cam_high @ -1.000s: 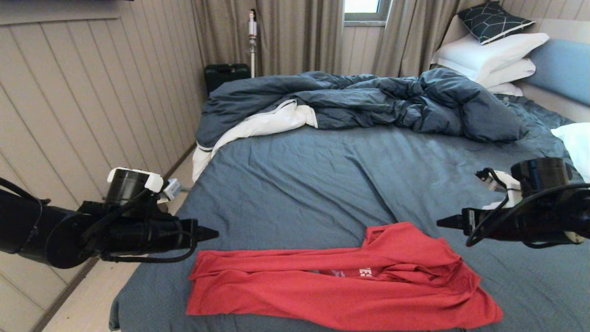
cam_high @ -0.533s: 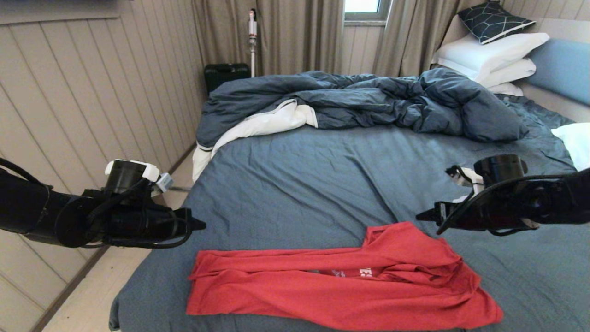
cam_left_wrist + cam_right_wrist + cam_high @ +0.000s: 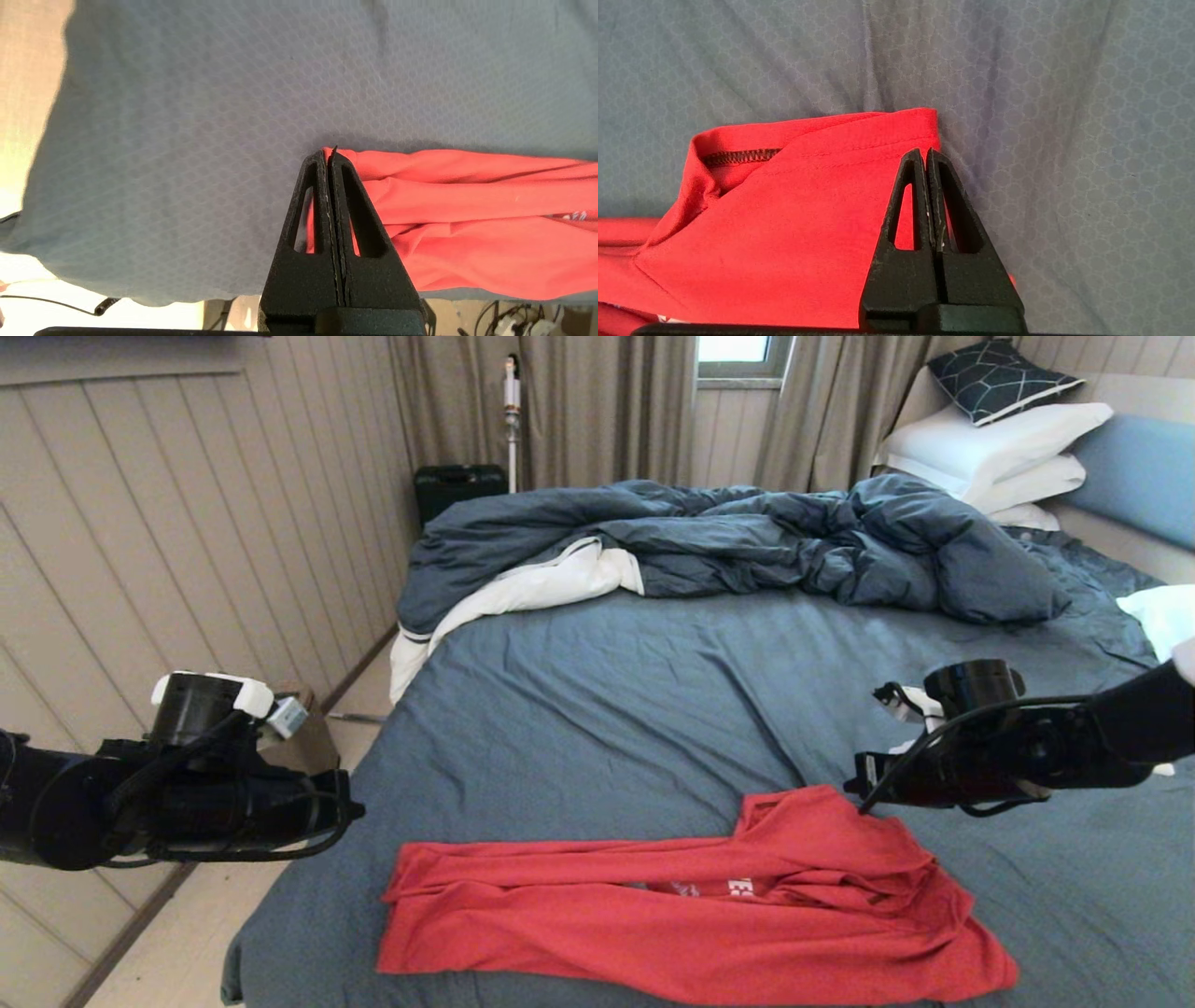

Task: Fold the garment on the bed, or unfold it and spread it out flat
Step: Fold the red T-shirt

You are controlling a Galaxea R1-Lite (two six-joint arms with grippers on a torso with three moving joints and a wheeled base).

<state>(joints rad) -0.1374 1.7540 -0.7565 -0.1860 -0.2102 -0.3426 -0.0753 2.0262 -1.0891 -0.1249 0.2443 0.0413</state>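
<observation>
Both pincers pressed shut and empty beside the half-folded red shirt

Left pincer (image 3: pixel 329 156) hovers at nine o'clock of the garment (image 3: pixel 681 915), lying folded lengthwise on the bed (image 3: pixel 607 709) at six o'clock; right pincer (image 3: pixel 927 156) above its two o'clock corner. Crosswise folds remain, I judge. Only "ES" and some greyish print show.

Open sheet across the middle of the bed (image 3: pixel 653 691), passable between the red garment (image 3: pixel 691 915) at the near edge and the rumpled duvet (image 3: pixel 747 541) blocking the far side; panelled wall (image 3: pixel 187 551) close along the left.
</observation>
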